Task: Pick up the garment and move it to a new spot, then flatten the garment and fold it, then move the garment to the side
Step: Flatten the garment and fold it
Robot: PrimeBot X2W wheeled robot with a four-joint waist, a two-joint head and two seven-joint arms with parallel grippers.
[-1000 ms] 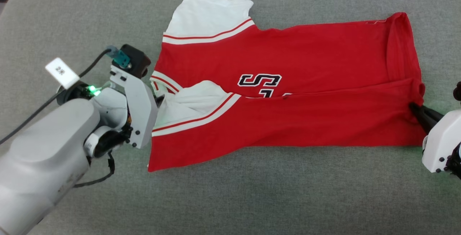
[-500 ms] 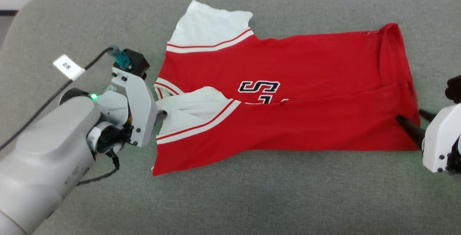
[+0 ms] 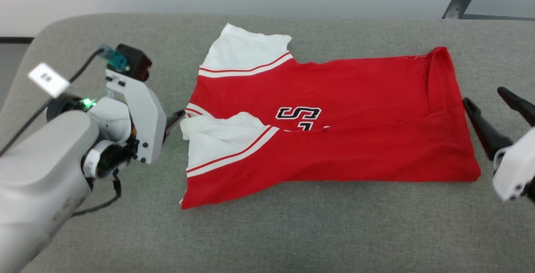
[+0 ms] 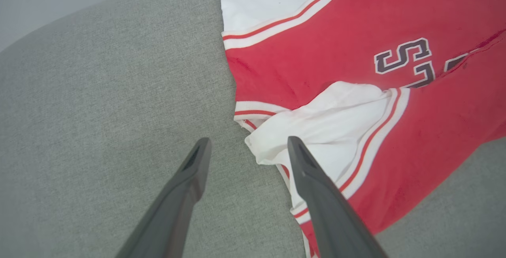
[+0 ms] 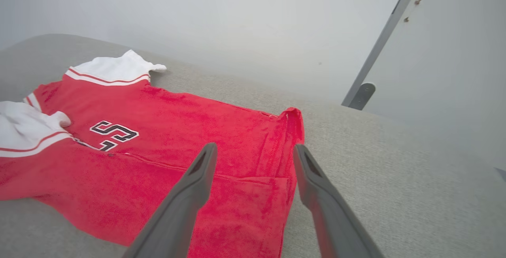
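On grey cushion (image 3: pixel 292 231): garment (image 3: pixel 334 139), folded once lengthwise, is laid flat. At its ends, left gripper (image 4: pixel 249 141) and right gripper (image 3: pixel 484 96) are held spread, empty. Folding is judged underway; another lengthwise fold is called for.

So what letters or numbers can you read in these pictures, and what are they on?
"S": a black letter with a white outline, on the red front of the garment.
Under the "S": more black lettering, cut off by the folded-over red cloth, so it cannot be read.
White tag at the left of the head view: dark print, too small and blurred to read.
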